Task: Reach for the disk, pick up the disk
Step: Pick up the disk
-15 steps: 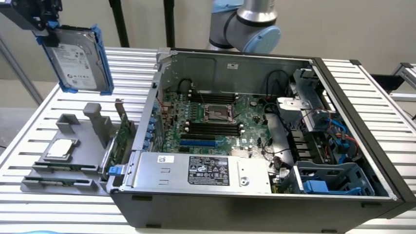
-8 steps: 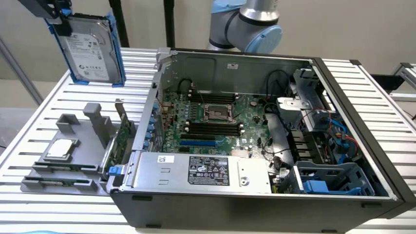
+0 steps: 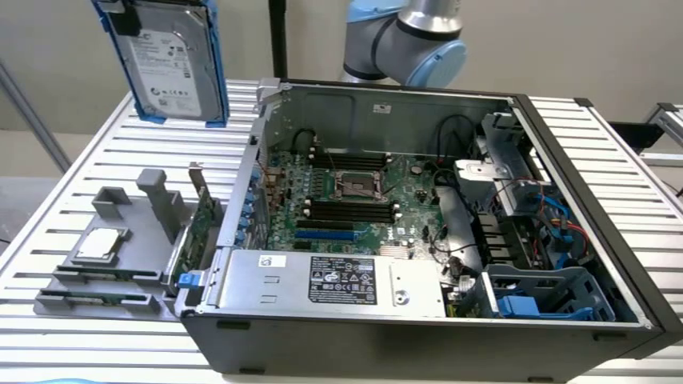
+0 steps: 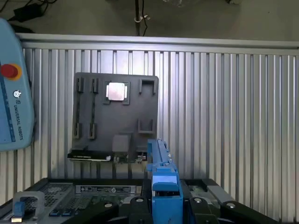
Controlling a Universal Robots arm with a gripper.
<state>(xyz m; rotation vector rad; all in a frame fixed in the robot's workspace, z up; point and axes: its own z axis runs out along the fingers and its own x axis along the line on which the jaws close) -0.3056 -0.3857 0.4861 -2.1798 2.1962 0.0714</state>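
Note:
The disk [image 3: 169, 64], a silver-grey hard drive with a white label and blue side rails, hangs upright in the air above the table's far corner at the exterior view's left. In the wrist view I see the disk [image 4: 164, 186] edge-on as a blue rail. My gripper [image 4: 166, 205] is shut on it, with a black finger [image 4: 138, 205] pressed against each side. The disk is well clear of the table and of the computer case.
An open computer case [image 3: 427, 216] fills the middle of the slatted metal table [image 3: 96, 152]. A grey fixture tray [image 3: 107, 256] holding a small silver square part [image 3: 96, 244] lies at the exterior view's left. A teach pendant [image 4: 14, 93] rests on the table.

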